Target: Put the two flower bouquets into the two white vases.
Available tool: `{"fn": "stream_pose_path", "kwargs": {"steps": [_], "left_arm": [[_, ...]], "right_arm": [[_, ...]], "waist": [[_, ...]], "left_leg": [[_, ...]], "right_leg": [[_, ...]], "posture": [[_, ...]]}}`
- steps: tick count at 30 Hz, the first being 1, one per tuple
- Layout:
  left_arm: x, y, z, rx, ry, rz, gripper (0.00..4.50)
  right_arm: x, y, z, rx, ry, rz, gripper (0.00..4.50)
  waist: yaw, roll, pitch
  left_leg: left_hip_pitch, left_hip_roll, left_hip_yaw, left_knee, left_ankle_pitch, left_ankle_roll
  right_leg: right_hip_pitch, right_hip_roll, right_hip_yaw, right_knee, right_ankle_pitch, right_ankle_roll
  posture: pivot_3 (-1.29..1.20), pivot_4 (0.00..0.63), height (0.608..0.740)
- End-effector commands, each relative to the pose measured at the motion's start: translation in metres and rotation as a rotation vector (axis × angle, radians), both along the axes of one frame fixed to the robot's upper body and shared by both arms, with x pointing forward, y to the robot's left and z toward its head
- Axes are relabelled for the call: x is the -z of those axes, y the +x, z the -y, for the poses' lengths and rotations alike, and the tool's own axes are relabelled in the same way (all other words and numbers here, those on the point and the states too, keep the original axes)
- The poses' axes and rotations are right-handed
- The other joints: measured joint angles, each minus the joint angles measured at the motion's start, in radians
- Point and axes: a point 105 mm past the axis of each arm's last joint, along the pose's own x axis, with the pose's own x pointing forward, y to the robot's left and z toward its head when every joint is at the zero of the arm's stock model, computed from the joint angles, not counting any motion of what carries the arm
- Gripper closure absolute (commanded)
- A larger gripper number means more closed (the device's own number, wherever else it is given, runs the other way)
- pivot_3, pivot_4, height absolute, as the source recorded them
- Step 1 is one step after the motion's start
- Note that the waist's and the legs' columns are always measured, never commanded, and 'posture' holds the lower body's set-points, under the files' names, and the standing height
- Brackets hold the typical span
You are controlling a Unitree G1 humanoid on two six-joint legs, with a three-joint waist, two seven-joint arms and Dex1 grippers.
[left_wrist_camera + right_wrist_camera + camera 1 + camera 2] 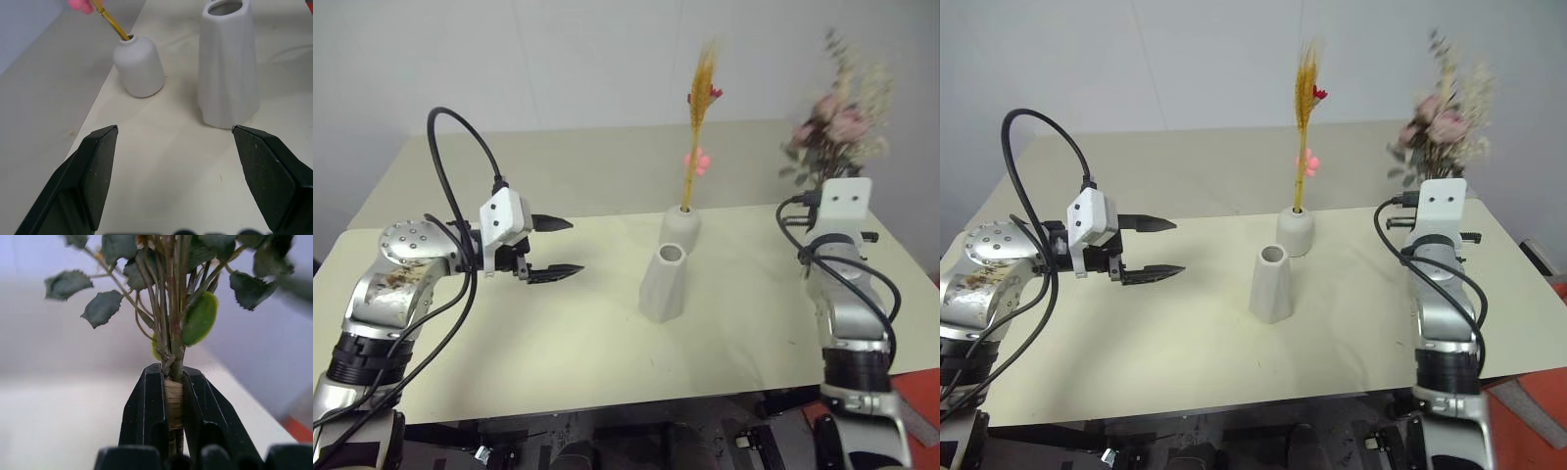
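The thin bouquet of yellow-orange stalks point(702, 98) with red berries and a pink bow stands upright in the short rounded white vase point(682, 224). Just in front of it the taller faceted white vase point(663, 285) stands empty. At the right, my right gripper point(174, 401) is shut on the wrapped stems of the pink rose bouquet point(837, 122), holding it upright above the table's right side. Left of the vases, my left gripper point(563, 248) hovers open over the table, pointing toward them, with nothing between its fingers.
The vases stand near the middle of a pale tabletop point(558, 343), which joins a second tabletop point(578, 162) behind it. A white wall closes off the back. The table's front edge runs just before my arms.
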Motion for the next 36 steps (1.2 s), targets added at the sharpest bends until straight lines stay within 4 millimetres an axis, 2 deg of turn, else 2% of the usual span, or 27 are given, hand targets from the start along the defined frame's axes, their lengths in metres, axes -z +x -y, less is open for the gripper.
{"fn": "stream_pose_path", "kwargs": {"steps": [1, 5, 10, 12, 16, 21, 36], "left_arm": [[-0.011, 0.001, -0.005, 0.0, 0.015, 0.046, 0.45], [-0.012, 0.001, -0.004, 0.012, 0.023, 0.046, 0.45], [-0.013, 0.0, -0.003, 0.02, 0.024, 0.045, 0.45], [-0.013, -0.001, -0.003, 0.018, 0.023, 0.046, 0.45], [-0.014, -0.003, -0.004, 0.011, 0.022, 0.047, 0.45], [-0.013, -0.005, -0.006, -0.002, 0.022, 0.047, 0.45], [-0.013, -0.003, -0.006, -0.001, 0.029, 0.045, 0.45]], "right_arm": [[-0.054, -0.051, -0.035, -0.333, 0.038, 0.328, 4.29], [-0.083, -0.067, -0.068, -0.541, 0.071, 0.436, 4.29], [-0.115, -0.072, -0.098, -0.69, 0.087, 0.508, 4.29], [-0.119, -0.074, -0.11, -0.747, 0.102, 0.51, 4.29], [-0.11, -0.073, -0.126, -0.802, 0.114, 0.469, 4.29], [-0.094, -0.073, -0.135, -0.826, 0.121, 0.416, 4.29], [-0.067, -0.074, -0.147, -0.807, 0.126, 0.342, 4.29]], "waist": [[0.0, 0.001, 0.0], [-0.002, 0.001, 0.0], [-0.002, 0.001, 0.0], [-0.001, 0.001, 0.0], [0.003, 0.001, 0.0], [0.004, 0.001, 0.0], [0.004, 0.001, 0.0]], "left_leg": [[0.0, 0.0, 0.0, 0.0, 0.0, 0.0], [0.002, -0.001, 0.001, 0.002, 0.0, 0.0], [0.004, 0.002, 0.001, 0.001, 0.001, -0.001], [0.004, 0.002, 0.0, 0.001, 0.001, -0.001], [0.003, 0.002, 0.0, 0.001, 0.001, -0.001], [0.002, 0.002, 0.0, 0.001, 0.001, -0.001], [0.002, 0.002, 0.0, 0.001, 0.001, -0.001]], "right_leg": [[0.0, 0.0, 0.0, 0.0, 0.0, 0.0], [0.001, 0.0, 0.001, 0.0, 0.002, 0.0], [0.001, 0.003, 0.001, 0.0, 0.001, -0.001], [0.0, 0.003, 0.001, 0.001, 0.002, -0.002], [0.0, 0.003, 0.001, 0.001, 0.002, -0.002], [0.0, 0.003, 0.001, 0.002, 0.002, -0.002], [0.0, 0.003, 0.001, 0.001, 0.002, -0.002]], "posture": [[0.0, 0.15, 0.74], [0.0, 0.15, 0.74], [0.0, 0.15, 0.74], [0.0, 0.15, 0.74], [0.0, 0.15, 0.74], [0.0, 0.15, 0.74], [0.0, 0.15, 0.74]]}}
